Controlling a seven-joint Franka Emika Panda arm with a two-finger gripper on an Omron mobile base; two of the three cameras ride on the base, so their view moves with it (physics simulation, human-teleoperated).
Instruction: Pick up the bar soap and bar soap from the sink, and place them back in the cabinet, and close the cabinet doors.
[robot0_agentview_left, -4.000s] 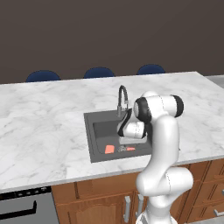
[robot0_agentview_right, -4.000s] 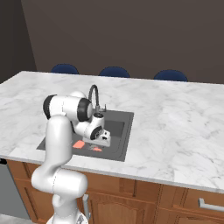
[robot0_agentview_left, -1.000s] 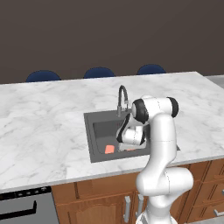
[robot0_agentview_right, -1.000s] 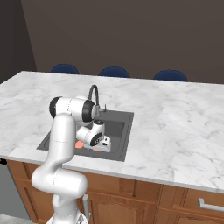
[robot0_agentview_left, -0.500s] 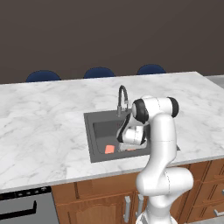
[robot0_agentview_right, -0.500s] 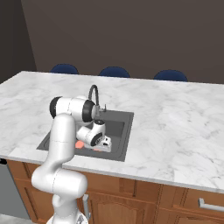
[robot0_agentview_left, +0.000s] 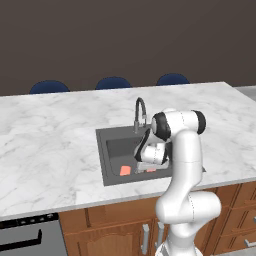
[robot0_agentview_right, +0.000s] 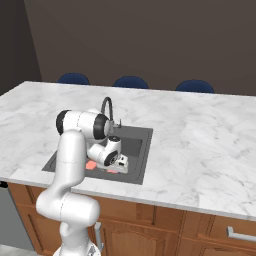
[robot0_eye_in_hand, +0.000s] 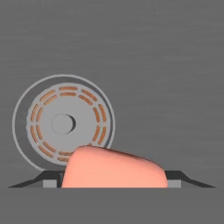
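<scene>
The dark grey sink (robot0_agentview_left: 112, 150) (robot0_agentview_right: 145, 150) is set in the marble island. One salmon-pink bar soap (robot0_agentview_left: 125, 170) (robot0_agentview_right: 90, 164) lies free on the basin floor, left of my hand. The other bar soap (robot0_eye_in_hand: 114, 171) (robot0_agentview_left: 151, 170) (robot0_agentview_right: 113, 171) sits between my fingers. My gripper (robot0_eye_in_hand: 114, 181) (robot0_agentview_left: 149, 167) (robot0_agentview_right: 118, 167) is down in the basin, open around this bar, with a gap between the left finger tip (robot0_eye_in_hand: 50, 181) and the bar. Wooden cabinet doors are in view below the counter.
The round grey drain strainer (robot0_eye_in_hand: 64, 124) lies just beyond the bar between my fingers. The arched faucet (robot0_agentview_left: 139, 112) (robot0_agentview_right: 107, 111) rises at the sink's back edge, close to my arm. Blue chair backs (robot0_agentview_left: 113, 82) line the far side. Wooden drawers (robot0_agentview_right: 220, 232) run below the counter.
Since four seconds ago my hand has dropped lower into the sink, onto the right-hand bar. Over the last second the arm has stayed almost still.
</scene>
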